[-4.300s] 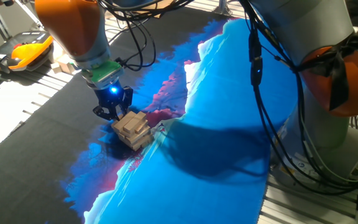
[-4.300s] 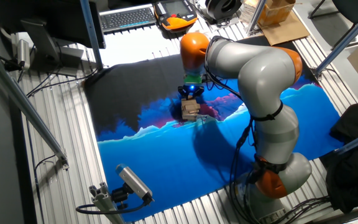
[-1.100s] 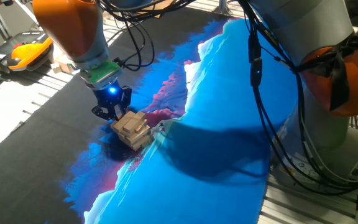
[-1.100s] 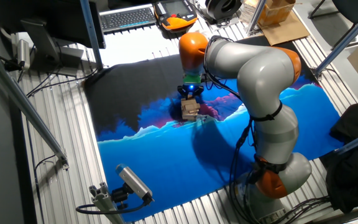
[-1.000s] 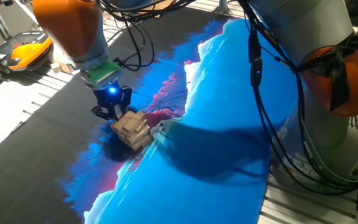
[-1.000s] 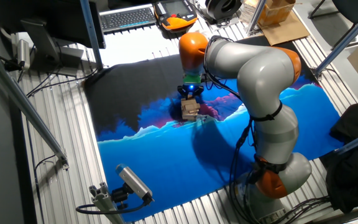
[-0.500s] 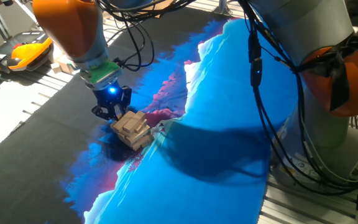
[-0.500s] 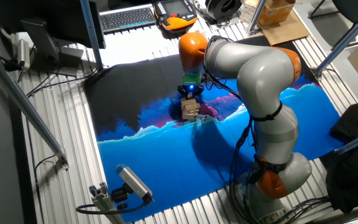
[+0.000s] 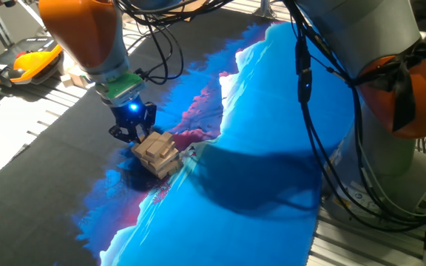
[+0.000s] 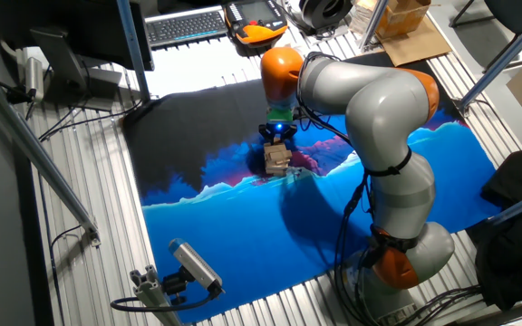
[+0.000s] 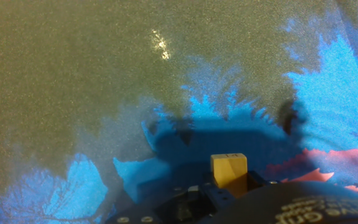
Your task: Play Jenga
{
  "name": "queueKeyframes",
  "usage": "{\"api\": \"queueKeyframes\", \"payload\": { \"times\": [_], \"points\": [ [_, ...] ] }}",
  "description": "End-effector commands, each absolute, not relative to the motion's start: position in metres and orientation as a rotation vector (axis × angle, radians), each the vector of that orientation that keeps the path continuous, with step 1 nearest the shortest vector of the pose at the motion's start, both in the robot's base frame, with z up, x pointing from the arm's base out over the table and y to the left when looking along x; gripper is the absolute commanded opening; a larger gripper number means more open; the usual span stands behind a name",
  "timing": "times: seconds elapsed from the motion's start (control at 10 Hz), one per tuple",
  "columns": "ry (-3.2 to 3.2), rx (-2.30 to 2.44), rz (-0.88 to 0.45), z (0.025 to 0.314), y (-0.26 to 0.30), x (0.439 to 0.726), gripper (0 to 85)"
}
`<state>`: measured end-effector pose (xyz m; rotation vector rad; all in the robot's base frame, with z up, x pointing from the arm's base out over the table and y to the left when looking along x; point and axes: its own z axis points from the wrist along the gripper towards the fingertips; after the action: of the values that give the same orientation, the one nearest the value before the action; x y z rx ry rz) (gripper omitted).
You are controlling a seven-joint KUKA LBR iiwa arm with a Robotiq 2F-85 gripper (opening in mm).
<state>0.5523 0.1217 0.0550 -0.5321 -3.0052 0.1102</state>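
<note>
The Jenga tower [image 9: 157, 154] is a small low stack of pale wooden blocks, slightly askew, on the blue and black mat [image 9: 272, 170]. It also shows in the other fixed view [image 10: 277, 160]. My gripper [image 9: 133, 134] is low over the mat and right against the tower's far left side, its black fingers at the level of the blocks. In the other fixed view the gripper [image 10: 276, 142] sits just behind the tower. The hand view shows the mat and a pale yellow block end [image 11: 229, 170] at the bottom centre, close to the hand. The fingers' spacing is hidden.
An orange and black pendant [image 9: 34, 59] and a few chunkier loose wooden blocks [image 9: 71, 78] lie at the mat's far left. A keyboard [image 10: 187, 24] and a cardboard box [image 10: 404, 18] stand beyond the mat. The arm's own base [image 10: 406, 254] stands at the mat's near right.
</note>
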Motion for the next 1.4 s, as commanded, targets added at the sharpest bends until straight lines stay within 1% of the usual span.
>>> {"api": "queueKeyframes", "payload": {
  "times": [0.0,1.3],
  "points": [
    [-3.005,-0.532,0.111,0.0549,0.1217,0.5523,17.0],
    [-3.013,-0.531,0.123,0.0552,0.1206,0.5565,17.0]
  ]
}}
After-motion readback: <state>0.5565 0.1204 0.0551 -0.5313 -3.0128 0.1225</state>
